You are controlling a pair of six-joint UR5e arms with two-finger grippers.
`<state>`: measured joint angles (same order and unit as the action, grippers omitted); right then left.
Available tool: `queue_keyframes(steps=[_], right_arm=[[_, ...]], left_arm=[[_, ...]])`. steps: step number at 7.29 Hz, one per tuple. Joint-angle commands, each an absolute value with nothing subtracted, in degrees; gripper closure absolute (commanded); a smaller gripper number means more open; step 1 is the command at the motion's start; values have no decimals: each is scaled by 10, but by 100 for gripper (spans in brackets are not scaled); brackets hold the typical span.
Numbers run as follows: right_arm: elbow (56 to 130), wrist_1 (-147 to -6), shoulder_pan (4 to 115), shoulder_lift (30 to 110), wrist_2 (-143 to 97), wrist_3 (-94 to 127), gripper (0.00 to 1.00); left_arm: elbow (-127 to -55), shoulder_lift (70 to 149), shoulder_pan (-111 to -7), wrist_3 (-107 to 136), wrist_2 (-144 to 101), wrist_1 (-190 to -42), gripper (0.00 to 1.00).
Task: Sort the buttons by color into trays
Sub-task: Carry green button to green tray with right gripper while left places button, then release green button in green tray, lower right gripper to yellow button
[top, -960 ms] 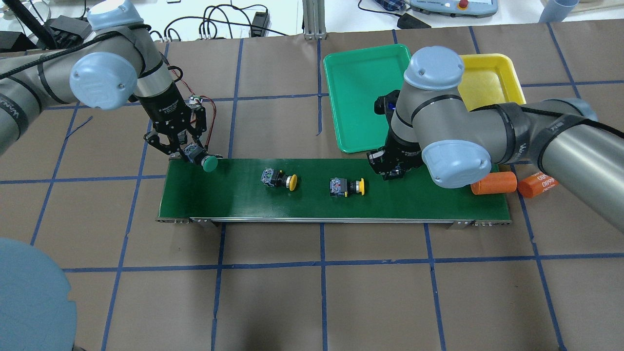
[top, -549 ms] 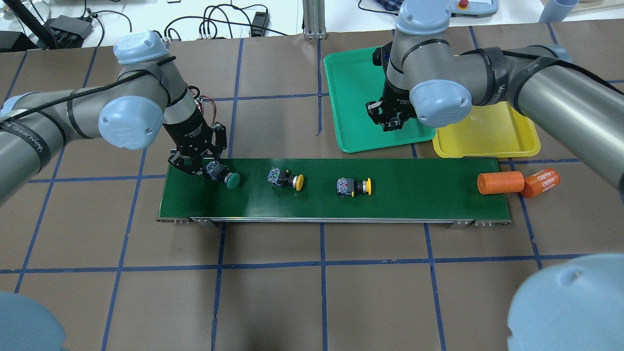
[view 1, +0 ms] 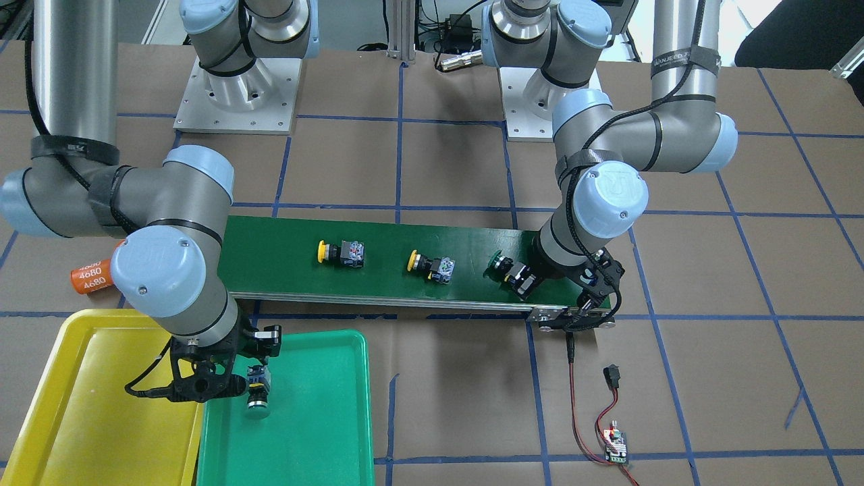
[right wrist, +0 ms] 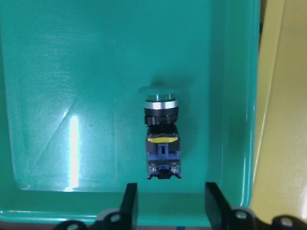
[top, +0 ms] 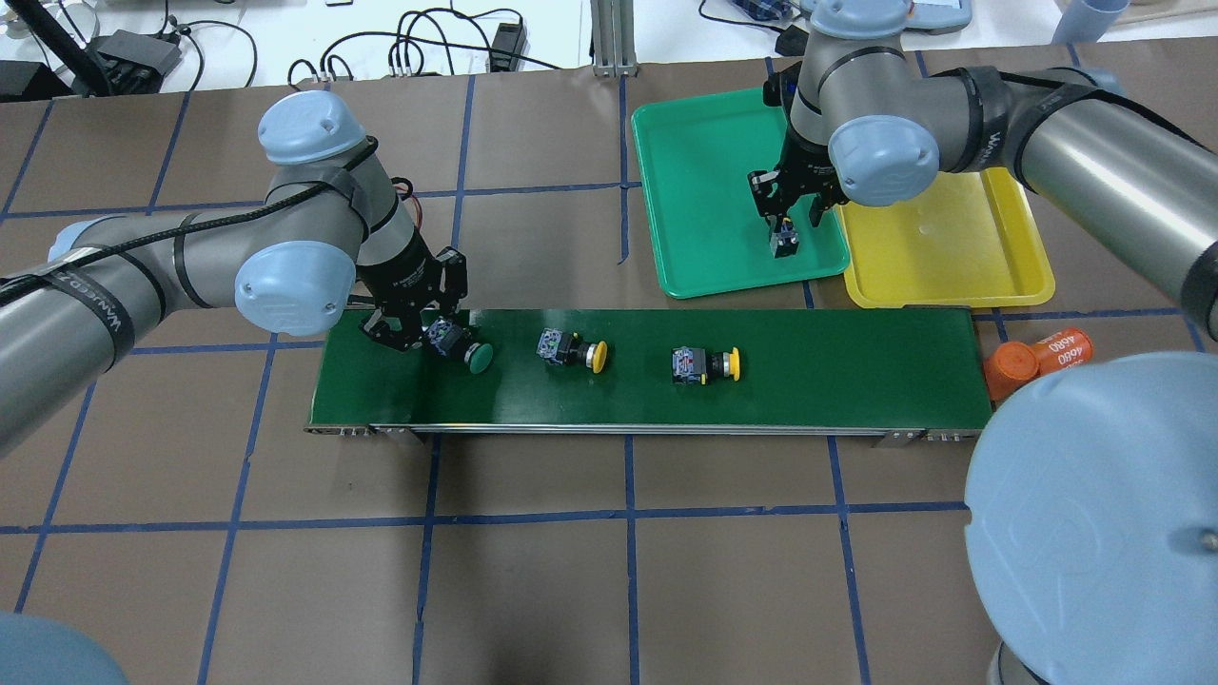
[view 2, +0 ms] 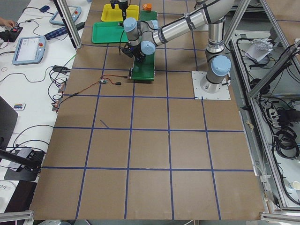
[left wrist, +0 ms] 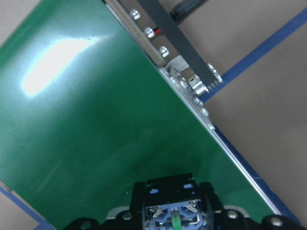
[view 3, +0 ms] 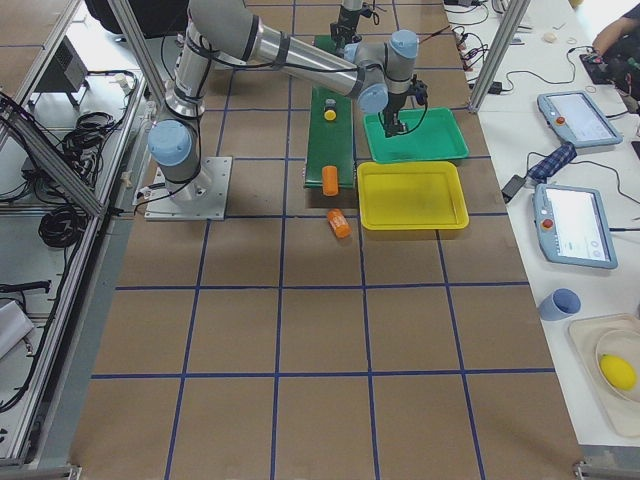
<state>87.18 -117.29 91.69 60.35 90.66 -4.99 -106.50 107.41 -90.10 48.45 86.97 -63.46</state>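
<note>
Front-facing view: the right pincer (view 1: 256, 378) is held over the green tray (view 1: 317, 432), beside the yellow tray (view 1: 81, 418). The tray green button (view 1: 257, 403) is seen just below it, cap at 6 o'clock.
Overhead view: on the conveyor belt (top: 837, 381), set on the desk (top: 628, 571), three buttons are lined up with long axes along the belt and caps at 3 o'clock. The near yellow button (top: 704, 365) is found at 7 o'clock from the right pincer, well apart, and the right arm is judged the nearer one for it. The far yellow button (top: 571, 350) lies mid-belt. The belt green button (top: 461, 347) is at the left pincer (top: 411, 335), towards the belt's 9 o'clock end.
Side views: both pincers are shown too small for their state to be read.
Left wrist view: the belt green button is seen block-end on, clasped closely on both sides. The left pincer is judged narrow and holding it.
Right wrist view: the fingers (right wrist: 129, 201) are spread wide with nothing between them. The tray green button is laid on the tray floor at 12 o'clock from them, cap away, nearer the 3 o'clock wall.
</note>
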Motion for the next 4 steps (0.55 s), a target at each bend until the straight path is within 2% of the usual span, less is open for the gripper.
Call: queue_keyframes(steps=[1, 2, 4], right_arm=[[881, -1165, 911, 618, 905, -80, 0], [909, -1160, 912, 654, 905, -108, 0], [1006, -1167, 912, 743, 912, -225, 8]], left_arm=[[-1071, 1057, -897, 476, 888, -627, 0], [-1048, 1043, -896, 468, 889, -635, 0], [-953, 1011, -896, 373, 890, -772, 0]])
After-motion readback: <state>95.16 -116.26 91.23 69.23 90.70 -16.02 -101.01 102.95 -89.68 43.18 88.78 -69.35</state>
